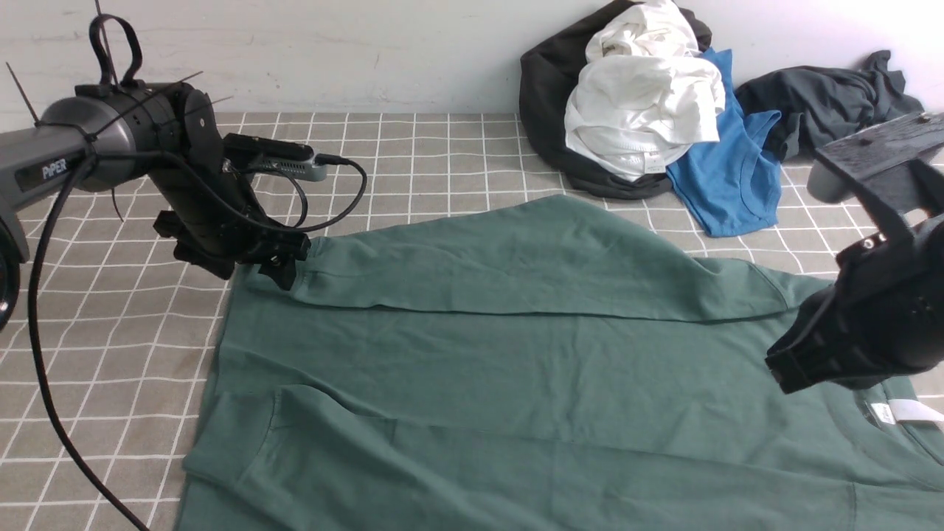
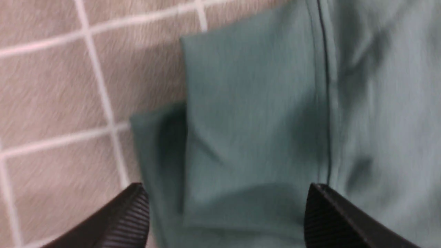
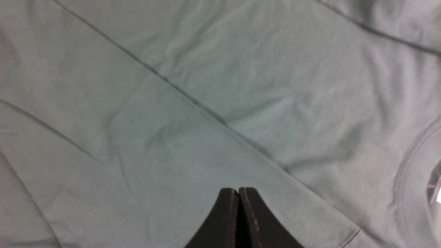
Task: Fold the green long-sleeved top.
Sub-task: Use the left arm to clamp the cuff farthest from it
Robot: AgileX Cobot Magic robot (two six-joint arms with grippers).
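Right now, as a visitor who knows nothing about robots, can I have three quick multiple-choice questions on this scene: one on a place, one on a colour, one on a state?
1. Where is the pile of spare clothes?
A. Far right, against the wall
B. Near left corner
C. On the floor

2. What colour is the sleeveless top in that pile?
A. Red
B. Bright blue
C. Yellow

3. How is the left tool above the cuff of the green long-sleeved top?
A. Open, holding nothing
B. Shut on the cuff
C. Out of view

Answers:
1 A: the heap lies at the back right, by the wall.
2 B: blue fabric shows beside the white garment.
3 A: its fingers stand wide apart over the cuff, gripping nothing.
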